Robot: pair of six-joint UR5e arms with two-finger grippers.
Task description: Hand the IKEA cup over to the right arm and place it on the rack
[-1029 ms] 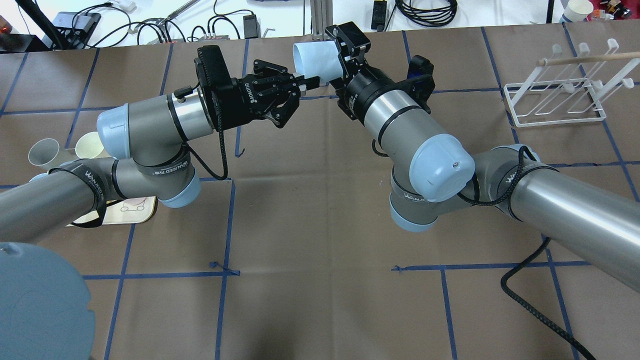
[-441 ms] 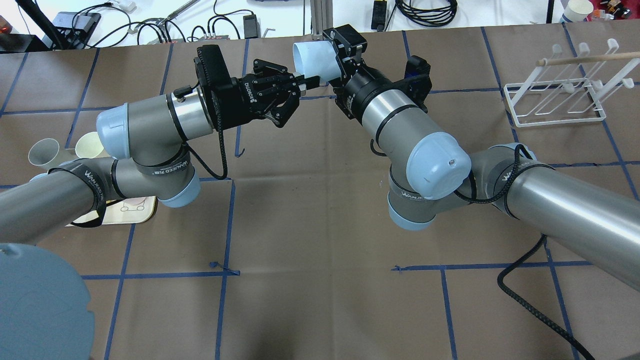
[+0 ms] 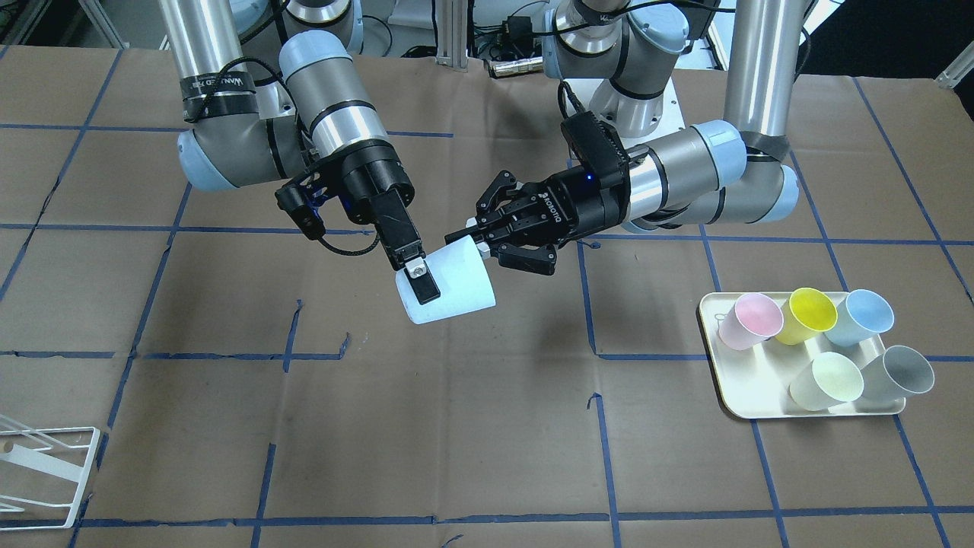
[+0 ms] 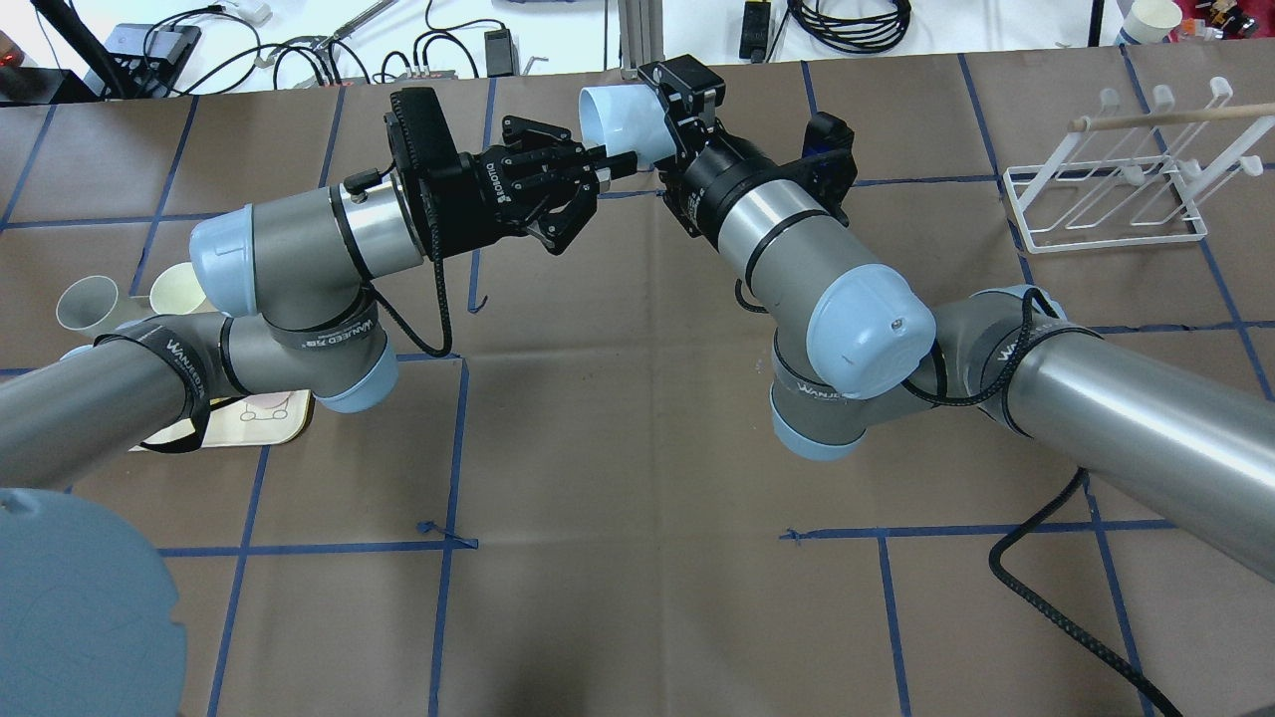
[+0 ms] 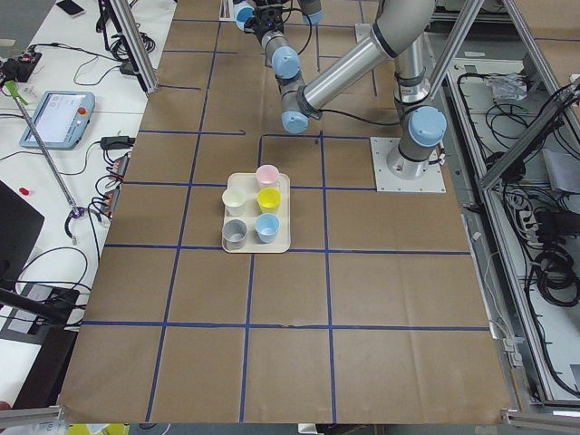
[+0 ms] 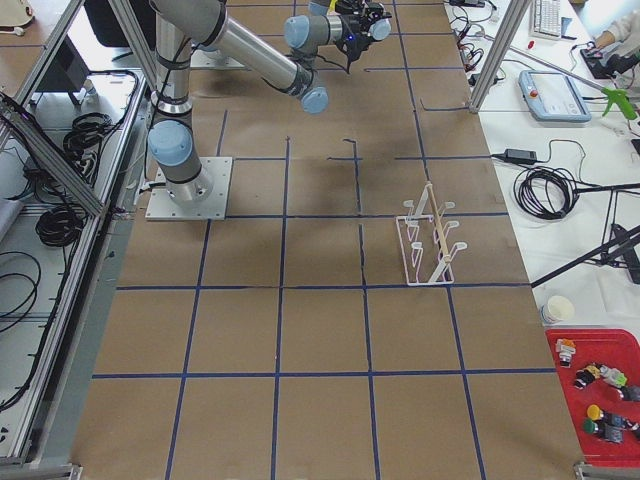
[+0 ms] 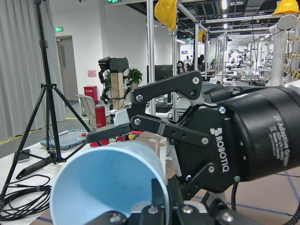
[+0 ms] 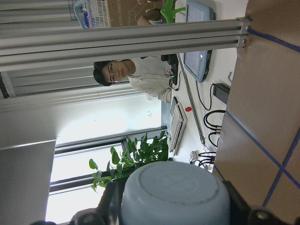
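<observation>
The pale blue plastic cup (image 3: 460, 293) hangs in mid-air over the table's middle. The left gripper (image 3: 473, 234) pinches its rim, and the right gripper (image 3: 424, 285) is closing across its body near the base. It looks light, stiff, smooth and tapered, so that body hold will leave the mouth free for the white wire rack (image 4: 1106, 204), far right.

The left arm (image 3: 685, 164) and right arm (image 3: 335, 114) meet above mid-table, wrists angled together. The left gripper (image 3: 475, 237) pinches the cup (image 3: 460, 293) rim, while the right gripper (image 3: 428, 289) is closing across its body.
</observation>
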